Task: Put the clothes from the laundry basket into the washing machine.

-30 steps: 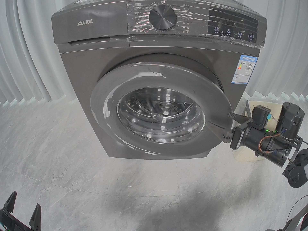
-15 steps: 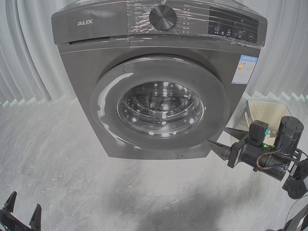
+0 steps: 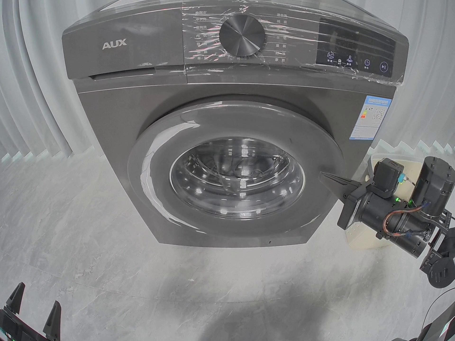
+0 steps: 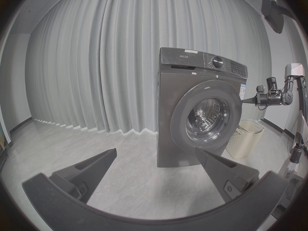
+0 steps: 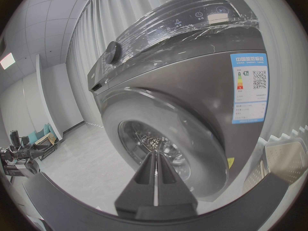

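Note:
The grey washing machine (image 3: pixel 227 119) faces me, its round glass door (image 3: pixel 237 178) pushed to against the front. My right gripper (image 3: pixel 328 177) is shut with nothing in it, and its tip sits at the door's right edge; the same gripper (image 5: pixel 156 154) points at the door glass. The cream laundry basket (image 3: pixel 362 237) stands on the floor right of the machine, mostly hidden behind my right arm. No clothes show in the visible part of the basket (image 5: pixel 285 158). My left gripper (image 3: pixel 37 297) hangs open and low at the near left, far from the machine (image 4: pixel 199 106).
Grey marble-look floor (image 3: pixel 142 271) stretches in front of the machine with free room. White pleated curtains (image 3: pixel 33 72) hang behind and to both sides. The basket (image 4: pixel 245 138) stands close to the machine's right side.
The head camera has shifted, so the machine looks nearer. The door, ajar a second ago, is now pushed to. My right gripper dropped away open, then closed and rose to the door's right edge.

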### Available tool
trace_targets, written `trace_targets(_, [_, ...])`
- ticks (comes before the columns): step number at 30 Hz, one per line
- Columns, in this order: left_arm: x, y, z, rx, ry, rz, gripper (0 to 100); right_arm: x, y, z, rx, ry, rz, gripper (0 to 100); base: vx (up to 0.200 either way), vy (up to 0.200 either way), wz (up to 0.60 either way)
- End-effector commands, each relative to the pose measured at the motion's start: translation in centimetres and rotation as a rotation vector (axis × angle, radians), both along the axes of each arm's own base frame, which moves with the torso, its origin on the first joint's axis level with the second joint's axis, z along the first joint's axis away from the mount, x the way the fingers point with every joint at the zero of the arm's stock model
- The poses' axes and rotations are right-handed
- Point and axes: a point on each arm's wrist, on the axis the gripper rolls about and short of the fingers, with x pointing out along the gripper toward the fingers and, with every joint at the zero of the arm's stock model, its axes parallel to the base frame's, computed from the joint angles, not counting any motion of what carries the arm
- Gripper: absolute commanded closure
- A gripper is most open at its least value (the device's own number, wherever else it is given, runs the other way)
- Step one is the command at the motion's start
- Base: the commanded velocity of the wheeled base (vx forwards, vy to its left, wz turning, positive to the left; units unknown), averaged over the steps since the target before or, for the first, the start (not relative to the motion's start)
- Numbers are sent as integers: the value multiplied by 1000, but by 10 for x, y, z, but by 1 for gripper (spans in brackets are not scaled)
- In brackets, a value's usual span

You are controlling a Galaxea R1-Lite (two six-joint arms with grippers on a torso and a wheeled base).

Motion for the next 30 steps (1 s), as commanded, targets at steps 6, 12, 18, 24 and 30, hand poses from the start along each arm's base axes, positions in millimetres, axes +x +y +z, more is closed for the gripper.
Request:
trace_targets(6, [0, 0, -5, -7, 0, -2, 0, 7, -4, 6, 12, -19, -33, 100, 33, 0, 0])
trace_targets(12, [0, 0, -5, -7, 0, -4, 0, 16, -11, 8, 16, -29, -85, 100, 0, 0, 0])
trace_targets(18, [0, 0, -5, -7, 0, -4, 0, 20, -17, 7, 14, -25, -123, 100, 0, 0, 0])
trace_targets(24, [0, 0, -5, -7, 0, -5, 0, 18, -17, 2, 4, -20, -122, 100, 0, 0, 0])
trace_targets(30, [0, 0, -5, -9, 0, -5, 0, -21, -19, -17, -36, 43, 37, 100, 0, 0, 0])
